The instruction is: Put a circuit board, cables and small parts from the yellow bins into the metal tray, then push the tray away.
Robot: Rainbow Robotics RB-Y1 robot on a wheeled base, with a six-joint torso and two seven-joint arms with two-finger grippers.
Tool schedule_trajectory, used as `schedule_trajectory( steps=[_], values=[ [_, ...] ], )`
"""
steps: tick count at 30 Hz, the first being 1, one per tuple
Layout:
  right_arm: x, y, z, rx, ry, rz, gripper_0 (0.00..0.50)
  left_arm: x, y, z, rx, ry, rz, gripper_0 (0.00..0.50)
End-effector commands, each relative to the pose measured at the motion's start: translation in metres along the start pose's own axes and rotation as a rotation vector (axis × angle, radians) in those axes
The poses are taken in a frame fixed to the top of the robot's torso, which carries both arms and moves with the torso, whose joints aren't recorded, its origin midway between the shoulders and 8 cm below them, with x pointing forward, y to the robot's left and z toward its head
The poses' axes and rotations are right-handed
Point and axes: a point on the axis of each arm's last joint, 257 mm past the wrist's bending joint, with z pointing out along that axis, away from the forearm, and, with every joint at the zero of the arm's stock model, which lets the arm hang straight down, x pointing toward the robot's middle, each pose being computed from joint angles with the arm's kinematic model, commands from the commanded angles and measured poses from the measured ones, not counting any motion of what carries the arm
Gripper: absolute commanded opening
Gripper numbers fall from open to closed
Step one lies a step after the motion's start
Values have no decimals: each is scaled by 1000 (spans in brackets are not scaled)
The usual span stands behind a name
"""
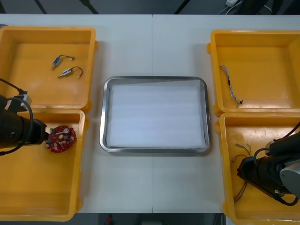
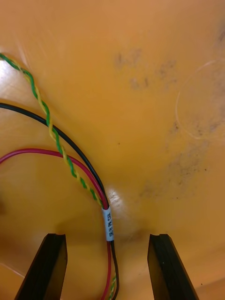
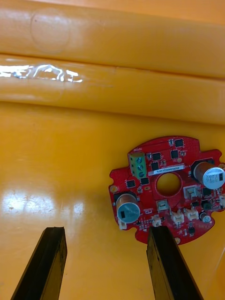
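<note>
A round red circuit board (image 1: 60, 138) (image 3: 168, 188) lies in the near left yellow bin (image 1: 37, 187). My left gripper (image 1: 46, 138) (image 3: 105, 230) is open and low over the bin floor; one fingertip (image 3: 158, 236) meets the board's edge, and most of the board lies beyond that finger. In the near right yellow bin (image 1: 226, 140) my right gripper (image 1: 242, 169) (image 2: 107, 236) is open just above a bundle of red, black and green-yellow cables (image 2: 70, 161) (image 1: 241, 151). The bundle's white label sleeve (image 2: 108, 225) sits between the fingers. The metal tray (image 1: 105, 117), white inside, rests in the middle.
The far left yellow bin (image 1: 28, 33) holds two small metal parts (image 1: 62, 59) (image 1: 70, 71) with short leads. A thin twisted cable (image 1: 230, 84) lies in the far right yellow bin (image 1: 281, 37). Bare table surrounds the tray.
</note>
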Motion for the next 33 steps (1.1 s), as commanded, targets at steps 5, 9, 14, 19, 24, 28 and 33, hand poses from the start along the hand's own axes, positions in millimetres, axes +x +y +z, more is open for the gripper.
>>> schedule_trajectory(
  steps=[5,9,14,19,24,28,33],
  values=[
    [16,2,15,-21,29,-28,500,-16,-2,1,-2,-42,-111,500],
    [15,2,18,-22,26,-29,500,-15,-3,4,4,-43,-123,500],
    [15,2,18,-21,24,-33,387,-14,-3,8,-7,-49,-119,500],
    [16,3,18,-23,26,-35,60,-15,-4,10,-6,-57,-124,500],
    [13,1,18,-18,18,-45,0,-15,-4,11,-3,-57,-134,500],
    [7,2,16,-16,-1,-53,0,-14,-3,15,0,-52,-154,500],
    [-6,5,8,-25,-29,-59,0,-12,-3,21,4,-53,-152,500]
  ],
)
